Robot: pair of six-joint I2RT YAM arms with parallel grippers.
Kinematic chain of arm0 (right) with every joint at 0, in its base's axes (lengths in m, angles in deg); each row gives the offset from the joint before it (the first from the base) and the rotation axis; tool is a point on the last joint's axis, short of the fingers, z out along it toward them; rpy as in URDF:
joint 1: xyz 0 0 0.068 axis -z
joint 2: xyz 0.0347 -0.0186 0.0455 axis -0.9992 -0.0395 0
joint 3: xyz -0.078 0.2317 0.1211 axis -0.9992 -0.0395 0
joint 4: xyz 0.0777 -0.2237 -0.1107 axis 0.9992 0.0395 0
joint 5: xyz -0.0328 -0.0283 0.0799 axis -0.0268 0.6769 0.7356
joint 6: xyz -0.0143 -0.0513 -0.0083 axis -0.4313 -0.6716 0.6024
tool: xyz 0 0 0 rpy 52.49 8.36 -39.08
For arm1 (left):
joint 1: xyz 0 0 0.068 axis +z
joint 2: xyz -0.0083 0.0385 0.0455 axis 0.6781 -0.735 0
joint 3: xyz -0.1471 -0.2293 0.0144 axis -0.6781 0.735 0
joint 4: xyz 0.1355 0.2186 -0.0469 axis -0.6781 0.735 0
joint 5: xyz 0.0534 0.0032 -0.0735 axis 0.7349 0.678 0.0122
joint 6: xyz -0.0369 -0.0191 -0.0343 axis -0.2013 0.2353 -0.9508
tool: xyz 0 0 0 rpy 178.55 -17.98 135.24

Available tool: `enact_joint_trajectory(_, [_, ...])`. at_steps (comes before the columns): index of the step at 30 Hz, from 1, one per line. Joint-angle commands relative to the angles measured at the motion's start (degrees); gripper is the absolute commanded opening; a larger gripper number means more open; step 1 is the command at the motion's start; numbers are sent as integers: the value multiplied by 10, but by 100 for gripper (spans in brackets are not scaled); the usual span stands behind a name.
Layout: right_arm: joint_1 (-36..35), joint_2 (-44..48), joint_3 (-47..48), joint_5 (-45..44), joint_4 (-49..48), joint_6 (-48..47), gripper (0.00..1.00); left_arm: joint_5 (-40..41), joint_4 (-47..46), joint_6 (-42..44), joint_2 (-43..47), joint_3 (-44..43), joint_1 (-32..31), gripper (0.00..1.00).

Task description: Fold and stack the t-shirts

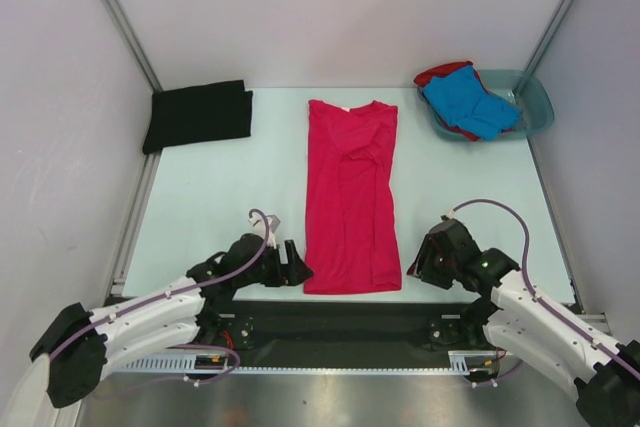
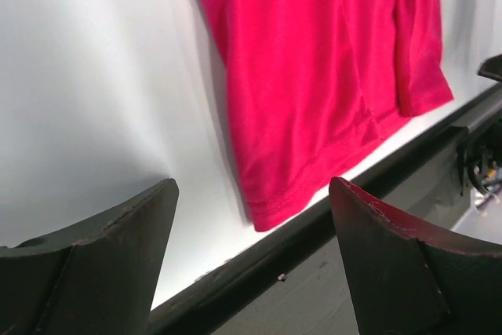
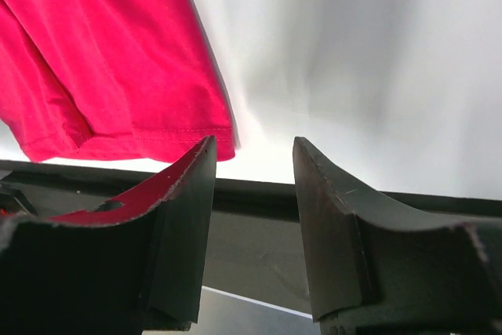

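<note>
Pink t-shirt, top view: the pink t-shirt (image 1: 350, 197) lies flat as a long narrow strip in the middle of the table (image 1: 220, 197), collar far, hem at the near edge.
Other shirts, top view: the black t-shirt (image 1: 198, 114) lies folded at the far left; the blue t-shirt (image 1: 468, 102) lies over the red t-shirt (image 1: 440, 73) in the teal basin (image 1: 540, 107) at the far right.
Grippers, top view: the left gripper (image 1: 297, 267) is just beside the left hem corner, the right gripper (image 1: 420, 265) just beside the right one.
Left wrist view: jaws wide apart and holding nothing; the hem corner (image 2: 274, 209) lies ahead, near the black front rail (image 2: 314, 233).
Right wrist view: jaws partly apart with nothing between them; the hem corner (image 3: 212, 143) is just beside the left finger.
Risk, layers: a shallow pinch may take only the top layer, so the strip would open when lifted.
Risk, skew: if one corner is caught and the other missed, the fold would probably go crooked.
Risk, rail: the hem is close to the rail, so a low finger could catch on it.
Writing: no brand, label or text can be read in any view.
</note>
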Motion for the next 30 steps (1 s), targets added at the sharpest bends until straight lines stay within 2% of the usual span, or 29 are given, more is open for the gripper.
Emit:
enact_joint_trajectory(1, [-6,-7,33,-44,25,-2,49,64,112,17,5,-10,-5,86])
enact_joint_trajectory(7, [-41,-28,60,-81,28,13,48,137,183,24,27,-46,-21,84])
enact_joint_trajectory(12, [-112,-70,118,-134,16,-7,47,193,226,27,46,-98,-35,83])
enact_joint_trajectory(18, [-170,-133,189,-228,51,-19,47,239,268,40,42,-165,-50,82])
enact_joint_trajectory(22, [-256,-156,262,-342,89,-11,48,277,307,49,63,-219,-72,83])
enact_joint_trajectory(26, [-266,-182,298,-364,109,-18,49,292,333,62,67,-272,-72,83])
enact_joint_trajectory(30, [-269,-194,289,-367,117,-3,48,297,338,63,75,-267,-73,84])
